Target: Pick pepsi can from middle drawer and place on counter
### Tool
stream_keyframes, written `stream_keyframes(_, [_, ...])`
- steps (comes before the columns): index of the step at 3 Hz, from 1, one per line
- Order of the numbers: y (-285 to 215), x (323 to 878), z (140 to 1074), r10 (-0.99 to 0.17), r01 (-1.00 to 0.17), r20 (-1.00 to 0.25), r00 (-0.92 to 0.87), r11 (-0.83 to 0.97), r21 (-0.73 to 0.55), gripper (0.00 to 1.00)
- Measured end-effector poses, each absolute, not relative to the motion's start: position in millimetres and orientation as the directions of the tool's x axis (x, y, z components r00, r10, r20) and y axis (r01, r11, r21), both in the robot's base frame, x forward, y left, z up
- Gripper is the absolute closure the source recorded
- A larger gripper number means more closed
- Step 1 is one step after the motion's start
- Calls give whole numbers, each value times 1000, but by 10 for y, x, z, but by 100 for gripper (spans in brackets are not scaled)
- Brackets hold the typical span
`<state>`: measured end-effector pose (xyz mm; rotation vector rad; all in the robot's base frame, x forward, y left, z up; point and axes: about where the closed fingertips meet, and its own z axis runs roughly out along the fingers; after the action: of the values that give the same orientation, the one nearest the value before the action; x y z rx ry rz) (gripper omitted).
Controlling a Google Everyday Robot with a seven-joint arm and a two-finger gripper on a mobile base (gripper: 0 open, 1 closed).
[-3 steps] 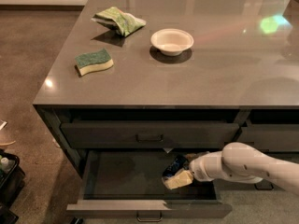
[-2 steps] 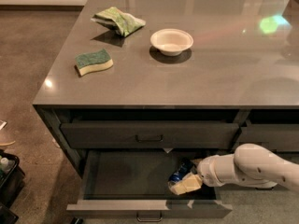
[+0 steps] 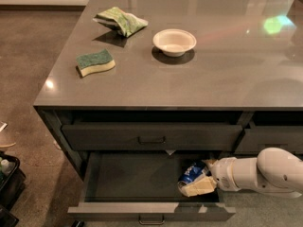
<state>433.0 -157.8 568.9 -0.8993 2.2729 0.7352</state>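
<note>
On glossy grey-brown stone counter (image 3: 227, 74), left to right: green-and-yellow sponge (image 3: 95, 63), crumpled green bag (image 3: 121, 21), round white bowl (image 3: 174, 41), empty. Below, wide dark grey middle drawer (image 3: 118, 210) pulled out. At its right end, small blue pepsi can (image 3: 191, 171) with white-and-red marks, tilted. Two-finger gripper (image 3: 193, 181) inside drawer, clamped on the can, cream finger (image 3: 201, 188) beneath it. White arm (image 3: 265, 170) reaching in roughly level from right edge.
</note>
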Motion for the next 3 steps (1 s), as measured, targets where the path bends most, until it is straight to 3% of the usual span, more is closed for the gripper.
stream_keyframes(1, [-1351,4292,6201,-459,-792,-733,-503,585,178,100])
stream_keyframes(3, [-561,3976,7974,-599,-825,-781,-176,523,-215,100])
